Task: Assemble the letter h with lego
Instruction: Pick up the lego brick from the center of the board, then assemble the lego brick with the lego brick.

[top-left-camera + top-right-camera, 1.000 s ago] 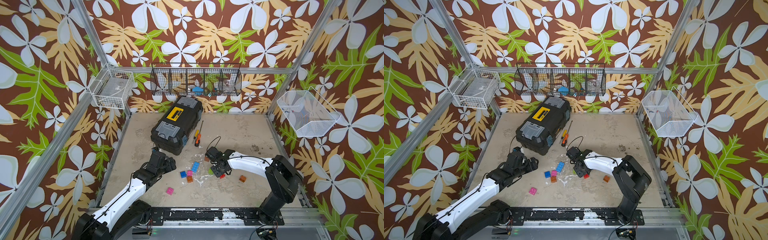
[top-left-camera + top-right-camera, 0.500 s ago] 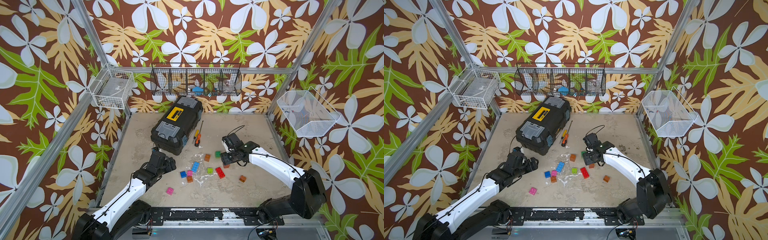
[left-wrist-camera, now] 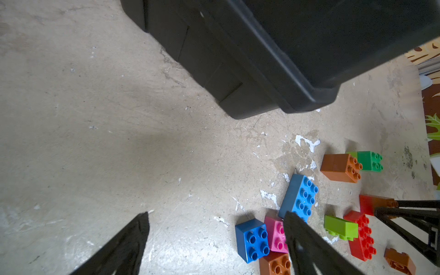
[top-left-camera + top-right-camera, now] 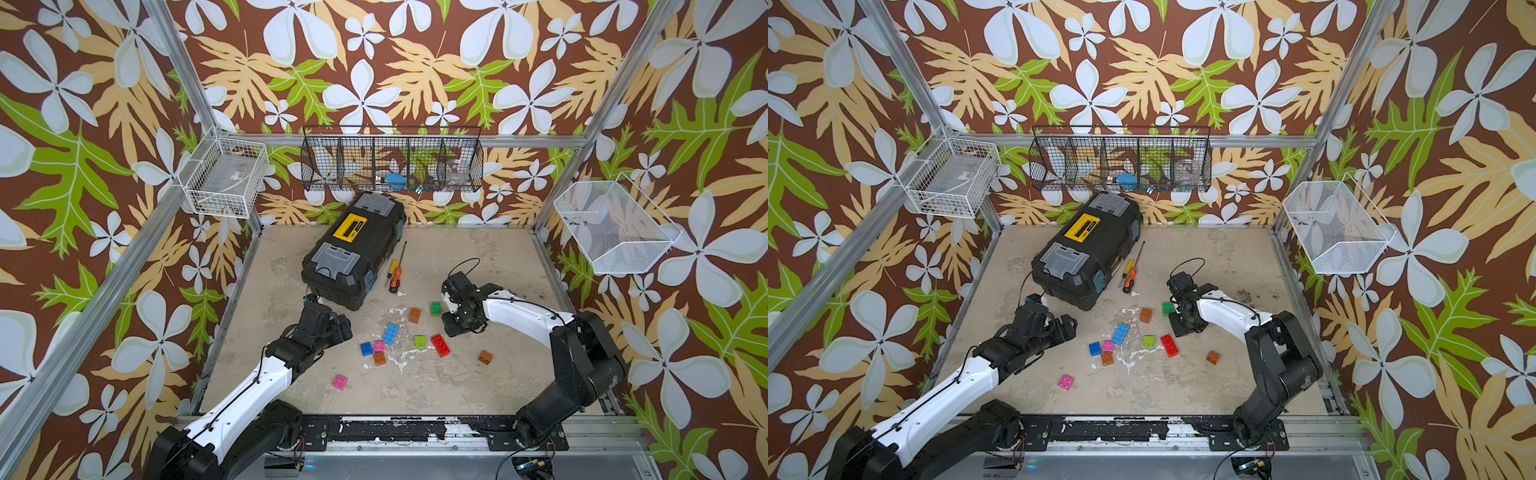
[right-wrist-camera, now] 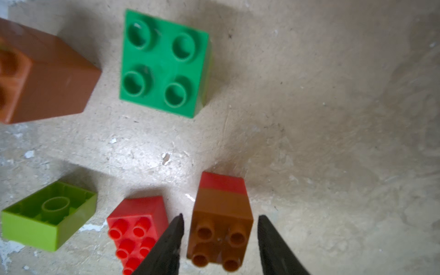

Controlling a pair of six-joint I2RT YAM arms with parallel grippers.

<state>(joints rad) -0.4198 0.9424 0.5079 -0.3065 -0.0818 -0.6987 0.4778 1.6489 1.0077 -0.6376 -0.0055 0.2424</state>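
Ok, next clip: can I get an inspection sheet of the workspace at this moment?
Surface: beige tabletop, scuffed, with white chipped patches.
Job's things: loose bricks scattered mid-table, among them a green brick, long blue brick and long red brick; one orange-on-red stack; no h yet.
Clutter: black toolbox, two screwdrivers.
Grippers: left gripper open, empty; right gripper fingers straddle the stack, grip unclear.
Cables: black loop at the right wrist.
Surroundings: wire baskets on the frame, floral walls.
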